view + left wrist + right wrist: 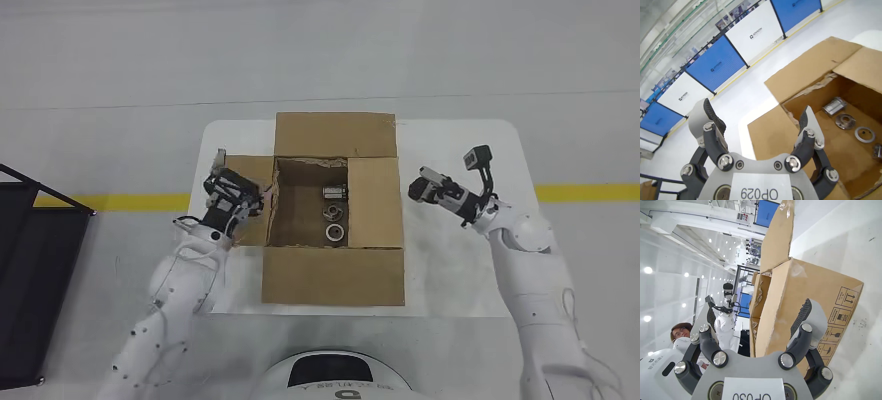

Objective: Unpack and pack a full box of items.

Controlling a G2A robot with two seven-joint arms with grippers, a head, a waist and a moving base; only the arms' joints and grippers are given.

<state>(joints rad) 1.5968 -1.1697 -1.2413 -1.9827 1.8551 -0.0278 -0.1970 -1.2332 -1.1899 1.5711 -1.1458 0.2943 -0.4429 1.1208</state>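
Note:
An open cardboard box (375,205) stands mid-table, its right flap folded in over half the opening. On its floor lie a metal block (333,191), a flange (333,212) and a ring (335,233); the left wrist view shows the block (833,107), flange (845,121), ring (865,134) and a further metal part (878,150). My left gripper (252,196) (757,115) hovers open and empty over the box's left flap (772,136). Just off the box's right wall (810,291), my right gripper (412,187) (759,306) is open and holds nothing.
The white table (460,270) has bare room right of the box and a narrower strip to its left. A black rack (30,260) stands on the floor at the far left. Blue and white partition panels (715,64) line the hall behind.

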